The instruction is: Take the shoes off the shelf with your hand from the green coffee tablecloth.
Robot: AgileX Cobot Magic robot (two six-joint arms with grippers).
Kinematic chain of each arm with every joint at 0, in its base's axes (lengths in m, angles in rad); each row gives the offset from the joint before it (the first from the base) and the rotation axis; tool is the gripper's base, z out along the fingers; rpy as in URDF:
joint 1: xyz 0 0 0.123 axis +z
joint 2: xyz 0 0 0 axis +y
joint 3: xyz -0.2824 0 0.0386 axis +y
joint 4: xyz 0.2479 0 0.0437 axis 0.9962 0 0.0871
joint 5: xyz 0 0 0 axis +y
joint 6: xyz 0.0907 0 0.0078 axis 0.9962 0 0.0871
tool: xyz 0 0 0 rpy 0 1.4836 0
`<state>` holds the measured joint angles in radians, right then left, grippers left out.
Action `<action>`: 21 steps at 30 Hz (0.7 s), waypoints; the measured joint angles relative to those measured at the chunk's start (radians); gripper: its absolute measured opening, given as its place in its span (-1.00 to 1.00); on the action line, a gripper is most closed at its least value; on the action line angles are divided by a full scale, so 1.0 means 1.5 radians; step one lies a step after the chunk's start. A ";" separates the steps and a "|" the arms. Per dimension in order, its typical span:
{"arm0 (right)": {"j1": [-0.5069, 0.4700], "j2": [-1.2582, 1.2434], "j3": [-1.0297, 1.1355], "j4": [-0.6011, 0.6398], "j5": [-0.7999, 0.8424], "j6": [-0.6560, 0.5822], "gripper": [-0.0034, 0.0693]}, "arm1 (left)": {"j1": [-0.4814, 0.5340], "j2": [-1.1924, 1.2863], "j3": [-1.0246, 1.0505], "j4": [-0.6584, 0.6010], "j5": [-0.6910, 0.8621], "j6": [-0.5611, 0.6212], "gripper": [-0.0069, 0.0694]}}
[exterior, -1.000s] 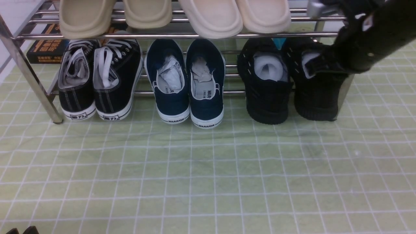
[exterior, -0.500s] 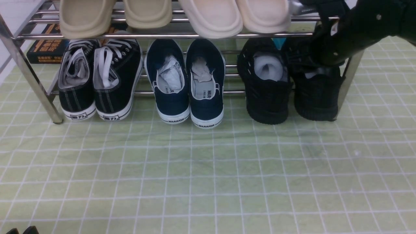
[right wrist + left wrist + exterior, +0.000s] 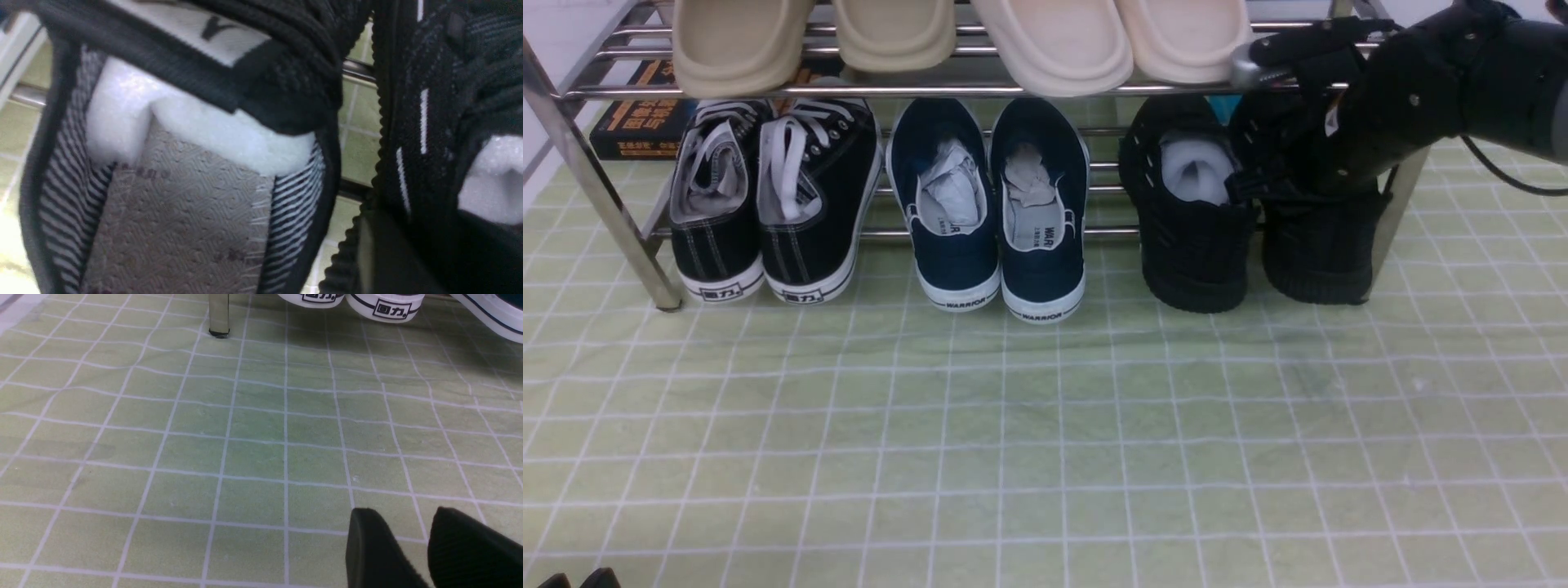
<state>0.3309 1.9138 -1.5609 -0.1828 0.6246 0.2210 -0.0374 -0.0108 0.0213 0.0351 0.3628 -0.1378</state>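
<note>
The shoes, two all-black knit sneakers with white stuffing, stand on the lower tier of the chrome shelf (image 3: 980, 90) at the right: the left shoe (image 3: 1192, 253) and the right shoe (image 3: 1319, 261). My right gripper (image 3: 1245, 192) reaches down from the right, and its arm covers the right shoe's opening. In the right wrist view one finger (image 3: 380, 261) lies in the gap between the shoes, against the dashed side of the right shoe (image 3: 425, 122). The other finger is hidden. My left gripper (image 3: 402, 512) hovers low over the green tablecloth (image 3: 1045, 425), slightly open and empty.
Black canvas sneakers with white laces (image 3: 768, 204) and navy slip-ons (image 3: 996, 229) share the lower tier. Beige slippers (image 3: 964, 41) sit on the upper tier just above my right gripper. Slanted chrome legs (image 3: 613, 220) (image 3: 1401, 204) flank the shelf. A dark box (image 3: 637, 122) lies behind.
My right arm has swung left, and its gripper has gone from the right shoe's opening to the gap between the two black shoes. The shoes and the left gripper have not moved.
</note>
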 joint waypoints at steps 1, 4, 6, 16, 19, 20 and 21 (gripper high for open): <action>0.001 0.000 -0.001 -0.001 0.003 0.001 -0.47 | 0.000 0.000 0.000 0.000 0.000 0.000 -0.19; 0.001 -0.008 -0.002 -0.003 0.021 0.001 -0.88 | 0.000 0.000 0.000 0.000 0.000 0.000 -0.19; 0.002 -0.020 -0.006 -0.003 0.042 0.001 -0.90 | 0.000 0.000 0.000 0.000 0.000 0.000 -0.19; 0.016 -0.141 -0.069 0.017 0.242 -0.001 -0.90 | 0.000 0.000 0.000 0.000 0.000 0.000 -0.19; 0.020 -0.179 -0.074 0.032 0.292 -0.003 -0.90 | 0.000 0.000 0.000 0.000 0.000 0.000 -0.19; 0.020 -0.186 -0.075 0.034 0.303 -0.003 -0.90 | 0.000 0.000 0.000 0.000 0.000 0.000 -0.19; 0.020 -0.195 -0.076 0.036 0.316 -0.003 -0.90 | 0.000 0.000 0.000 0.000 0.000 0.000 -0.19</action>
<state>0.3610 1.6218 -1.6752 -0.1291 1.0980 0.2161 -0.0374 -0.0108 0.0213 0.0351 0.3628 -0.1378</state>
